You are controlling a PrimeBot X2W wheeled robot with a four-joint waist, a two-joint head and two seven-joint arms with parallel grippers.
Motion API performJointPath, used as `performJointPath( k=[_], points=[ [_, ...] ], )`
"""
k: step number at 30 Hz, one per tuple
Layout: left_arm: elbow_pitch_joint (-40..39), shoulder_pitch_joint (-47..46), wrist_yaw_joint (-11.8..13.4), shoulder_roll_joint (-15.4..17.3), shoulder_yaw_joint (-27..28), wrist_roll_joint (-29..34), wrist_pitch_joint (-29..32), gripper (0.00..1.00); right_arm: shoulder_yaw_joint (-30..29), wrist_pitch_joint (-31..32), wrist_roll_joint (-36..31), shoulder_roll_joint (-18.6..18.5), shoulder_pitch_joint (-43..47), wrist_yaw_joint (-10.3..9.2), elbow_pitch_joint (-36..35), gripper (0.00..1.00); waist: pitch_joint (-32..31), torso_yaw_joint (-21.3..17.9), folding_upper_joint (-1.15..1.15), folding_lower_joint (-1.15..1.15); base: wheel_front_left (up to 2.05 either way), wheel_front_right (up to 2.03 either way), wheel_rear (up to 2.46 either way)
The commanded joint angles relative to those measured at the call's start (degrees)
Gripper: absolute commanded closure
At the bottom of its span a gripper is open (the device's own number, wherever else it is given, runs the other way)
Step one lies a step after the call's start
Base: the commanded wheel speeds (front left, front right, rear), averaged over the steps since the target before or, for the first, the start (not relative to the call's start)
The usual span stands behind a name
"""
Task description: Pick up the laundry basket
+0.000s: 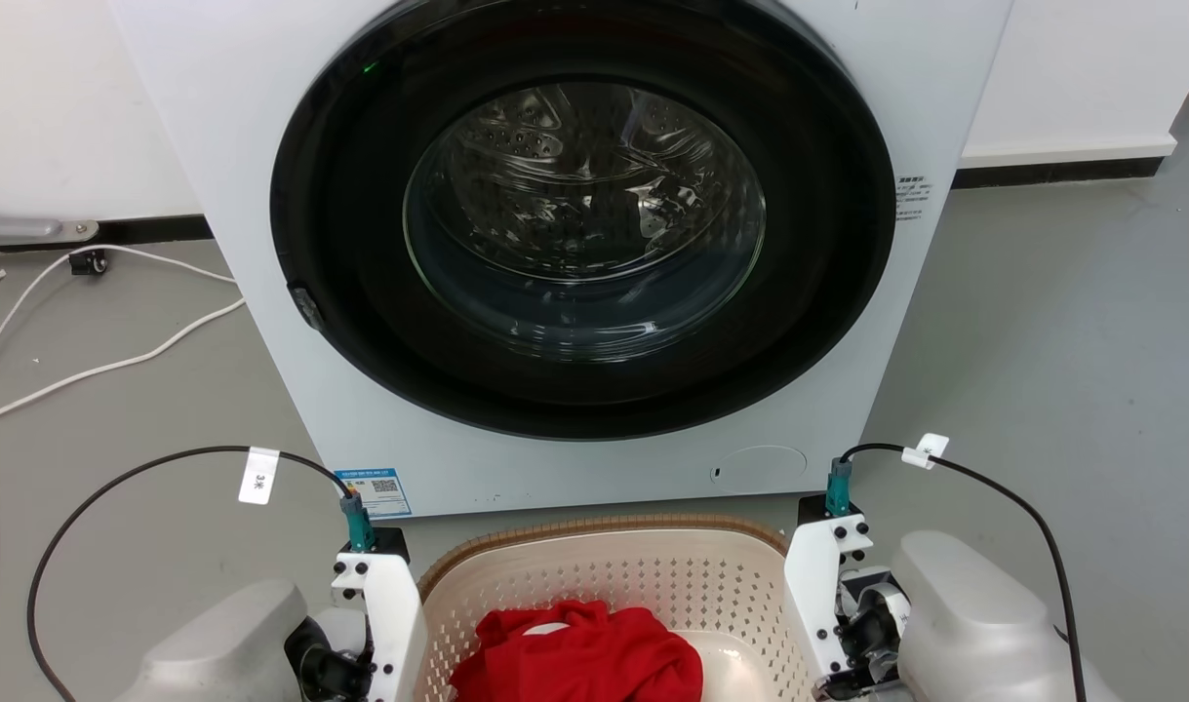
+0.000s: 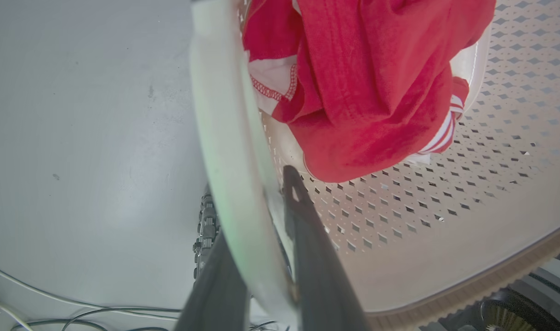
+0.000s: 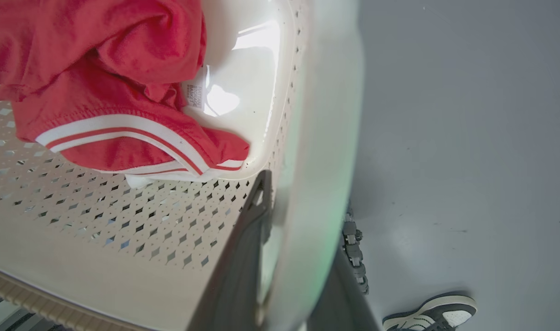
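Head view: one washing machine (image 1: pixel 594 244), white, round glass door closed, stands against a white wall (image 1: pixel 1072 68) on a grey floor (image 1: pixel 1043 341). One laundry basket (image 1: pixel 653 575) sits at the bottom edge, directly in front of the machine's base; its brown woven-look rim and perforated cream wall are visible. It holds one red garment (image 1: pixel 584 653). Whether the basket rests on the floor cannot be told. Two pale forearms are present: the left forearm (image 1: pixel 223 643) at lower left and the right forearm (image 1: pixel 965 614) at lower right, their white wrist brackets just beside the basket's two short sides. Two black cables (image 1: pixel 116 487), one per wrist and each carrying a white tag, arc outward. White cables (image 1: pixel 97 370) lie loose on the floor at the left. Left wrist view: the left pincer (image 2: pixel 247 202) straddles the basket's pale side wall, one dark finger inside and one outside, closed narrow and gripping that wall. The garment, with white trim, lies near the inner finger on the basket's bottom. Right wrist view: the right pincer (image 3: pixel 307 207) mirrors this on the opposite side wall, narrow and gripping it, one finger on each face. One person's shoe (image 3: pixel 431 312), dark and white, stands on the floor at the lower right corner.
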Motion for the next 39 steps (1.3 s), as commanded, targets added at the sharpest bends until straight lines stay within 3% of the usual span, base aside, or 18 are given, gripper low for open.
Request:
performJointPath(
  k=[1,39],
  points=[
    [0.15,-0.74,0.01,0.25,-0.05,-0.21,0.28,1.0,0.33,-0.06,0.3,-0.21,0.42,0.16,0.19,1.0,0.11,0.02,0.0,0.0,0.0,0.0,0.0],
    [1.7,-1.08,0.01,0.22,-0.23,-0.61,1.27,1.0,4.82,-1.0,5.25,-0.27,-2.17,0.16,2.25,1.0,0.54,0.33,0.0,0.0,0.0,0.0,0.0]
  ],
)
